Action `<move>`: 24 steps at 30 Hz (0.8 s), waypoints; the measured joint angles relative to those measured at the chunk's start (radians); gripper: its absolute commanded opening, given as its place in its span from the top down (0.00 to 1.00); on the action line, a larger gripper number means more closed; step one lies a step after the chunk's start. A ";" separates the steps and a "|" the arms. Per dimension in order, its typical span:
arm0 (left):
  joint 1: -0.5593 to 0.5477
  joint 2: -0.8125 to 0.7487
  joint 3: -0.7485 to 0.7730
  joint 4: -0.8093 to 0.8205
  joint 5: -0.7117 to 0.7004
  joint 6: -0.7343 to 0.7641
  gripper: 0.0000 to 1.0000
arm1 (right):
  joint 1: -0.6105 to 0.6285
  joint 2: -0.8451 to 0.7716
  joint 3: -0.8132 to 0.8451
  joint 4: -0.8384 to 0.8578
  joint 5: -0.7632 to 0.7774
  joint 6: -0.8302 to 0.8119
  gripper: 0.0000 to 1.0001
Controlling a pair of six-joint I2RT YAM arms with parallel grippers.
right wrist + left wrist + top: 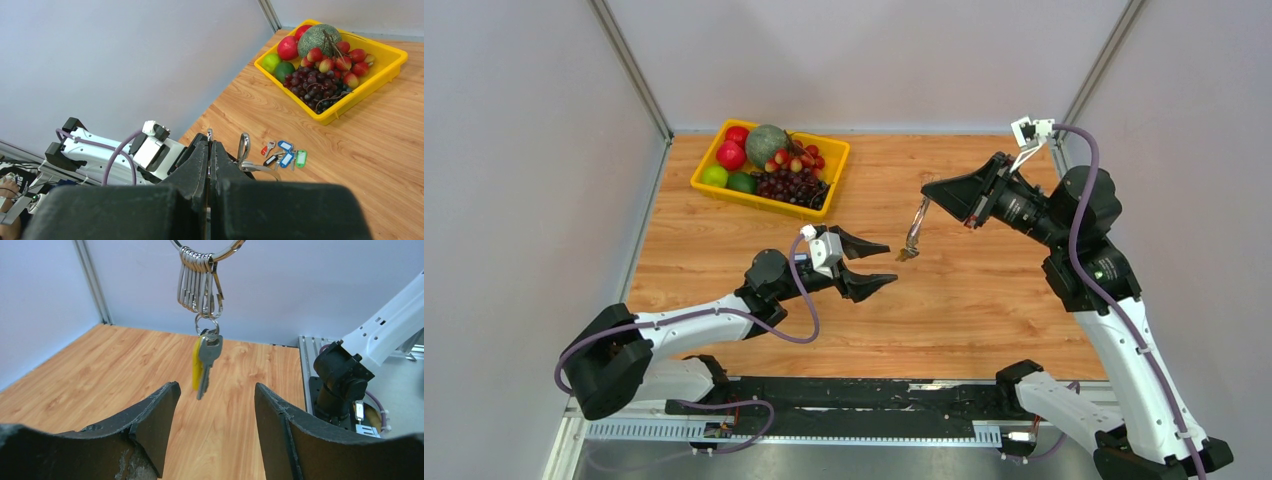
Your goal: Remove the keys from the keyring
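Note:
My right gripper [927, 190] is shut on the keyring [917, 222] and holds it in the air above the table. In the left wrist view the silver loop [231, 248] carries several metal clips [200, 282]; from one hangs a silver key [207, 362] with a yellow tag [196, 365]. My left gripper [890, 263] is open and empty, its jaws [216, 390] just below and to either side of that key, not touching it. In the right wrist view the shut gripper [210, 142] pinches the ring [243, 147]. Several loose keys with red, black, blue and green tags [285, 154] lie on the table.
A yellow tray [754, 198] of fruit stands at the back left of the wooden table; it also shows in the right wrist view [370, 85]. White walls close in the left, back and right sides. The right arm's base [340, 385] stands at the table's near edge.

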 measured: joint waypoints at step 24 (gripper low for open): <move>-0.006 0.087 0.099 -0.008 0.014 0.007 0.46 | 0.002 -0.010 0.000 0.001 -0.014 0.020 1.00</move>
